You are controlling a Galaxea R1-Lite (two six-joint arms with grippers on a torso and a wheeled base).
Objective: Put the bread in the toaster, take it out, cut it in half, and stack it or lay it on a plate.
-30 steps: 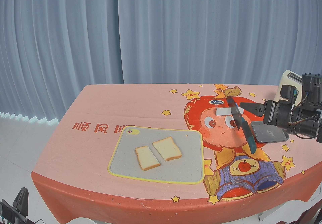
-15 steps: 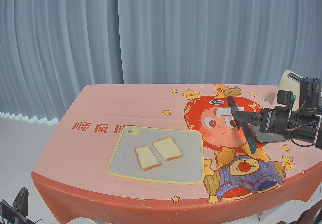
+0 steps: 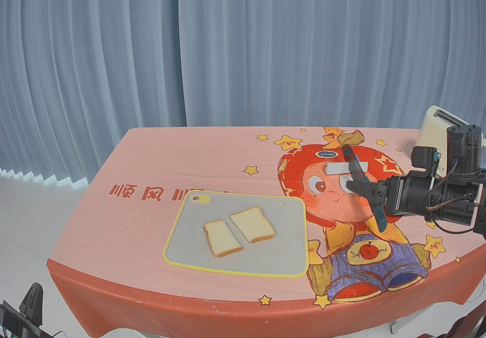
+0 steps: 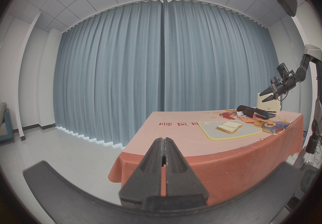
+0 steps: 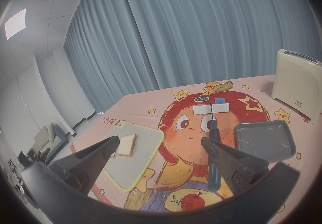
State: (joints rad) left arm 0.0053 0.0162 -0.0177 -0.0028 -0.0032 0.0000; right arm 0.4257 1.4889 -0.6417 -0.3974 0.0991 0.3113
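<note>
– Which step is this?
– Cutting looks done: 2 pale toasted bread halves [image 3: 238, 231] lie side by side on the grey, yellow-rimmed cutting board [image 3: 283, 253]. Plating remains.
– The hands?
– The right gripper [image 5: 159, 140] is spread wide and empty above the blue-handled, dark-bladed knife [image 3: 380, 217], beside the grey square plate [image 5: 265, 140]. The left gripper [image 4: 163, 157] is pinched closed and empty. Next, each half needs carrying across.
– The room?
– Pink cartoon tablecloth [image 3: 177, 161], cream toaster [image 5: 297, 83], blue-grey curtains [image 3: 243, 35].
</note>
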